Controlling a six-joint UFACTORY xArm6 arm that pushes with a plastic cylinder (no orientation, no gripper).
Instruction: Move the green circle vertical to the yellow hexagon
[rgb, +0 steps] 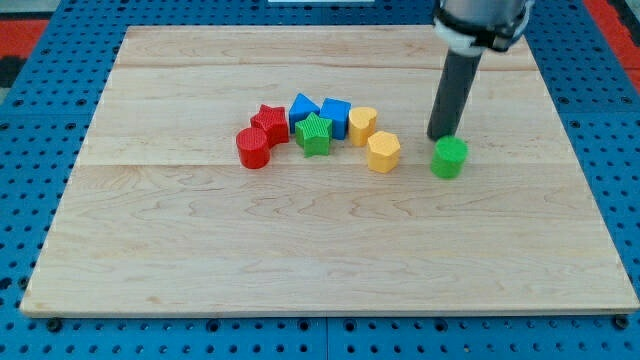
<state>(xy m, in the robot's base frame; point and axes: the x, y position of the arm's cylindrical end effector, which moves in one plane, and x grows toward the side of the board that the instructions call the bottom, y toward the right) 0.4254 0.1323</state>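
Note:
The green circle sits right of centre on the wooden board. The yellow hexagon lies a short way to its left, apart from it. My tip stands just above the green circle, at its top left edge, touching or nearly touching it. The dark rod rises from there toward the view's top.
A cluster lies left of the hexagon: a yellow heart, a blue block, a blue triangle, a green star, a red star and a red cylinder. A blue pegboard surrounds the board.

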